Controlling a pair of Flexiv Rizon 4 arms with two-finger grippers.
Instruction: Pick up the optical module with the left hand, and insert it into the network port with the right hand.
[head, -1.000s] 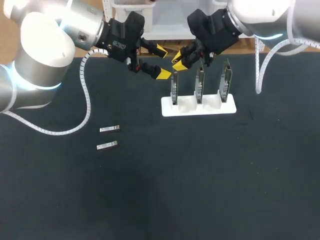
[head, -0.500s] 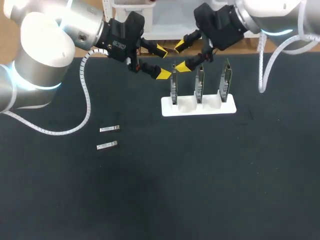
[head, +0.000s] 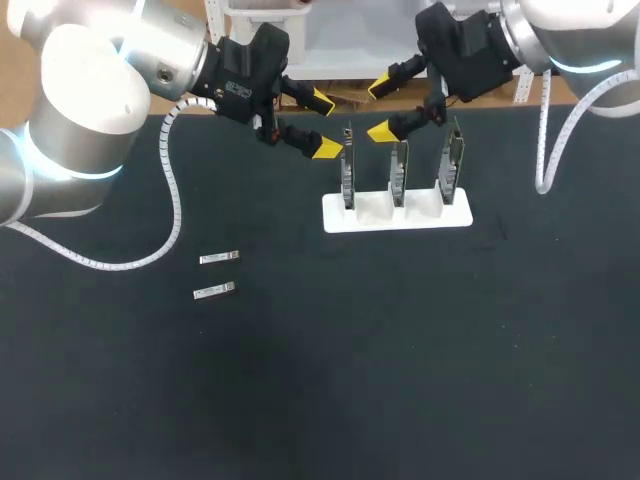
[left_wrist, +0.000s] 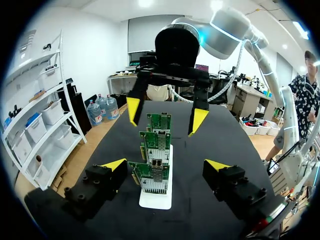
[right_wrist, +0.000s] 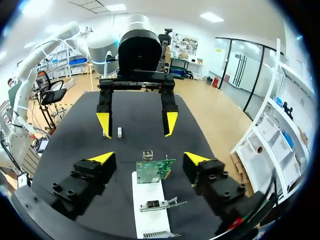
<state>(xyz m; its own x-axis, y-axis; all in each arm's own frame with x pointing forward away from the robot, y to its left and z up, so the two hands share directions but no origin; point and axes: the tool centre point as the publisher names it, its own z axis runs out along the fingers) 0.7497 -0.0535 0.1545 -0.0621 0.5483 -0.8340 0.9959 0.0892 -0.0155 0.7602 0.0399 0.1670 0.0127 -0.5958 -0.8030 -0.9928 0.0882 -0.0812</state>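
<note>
—Hovering open and empty, both of them: left gripper (head: 322, 124) just beside the end board (head: 347, 176) on the white stand (head: 397, 214), right gripper (head: 384, 109) up above the middle board (head: 400, 170). Nothing between either pair of fingers.

—And the modules?

—Lying flat on the black table (head: 400, 350), one module (head: 218, 258) just beside the other module (head: 213, 291). Well apart from the left gripper, well apart from the stand. Untouched, by the look of it; pickup not yet begun.

—Worst case from here?

—Swinging the left gripper away carelessly and clipping that end board. Thin, upright, only slotted in; likely to tip, or to drag the stand along.

—Crowding too. Facing each other tip to tip across the boards, seen from either wrist. Could knock fingers together during a handover in that spot.

—Then the pick itself. Low, flat, slick-looking metal; easy to pinch crooked, or to shove one module into its neighbour.

—And a crooked grip on the left, passed on crooked to the right. Wrong end forward, missing the port (left_wrist: 152, 169), jamming against the board edge instead of sliding in.

—Better to lift clear first, come down square on one module, and hand over away from the stand.
</note>
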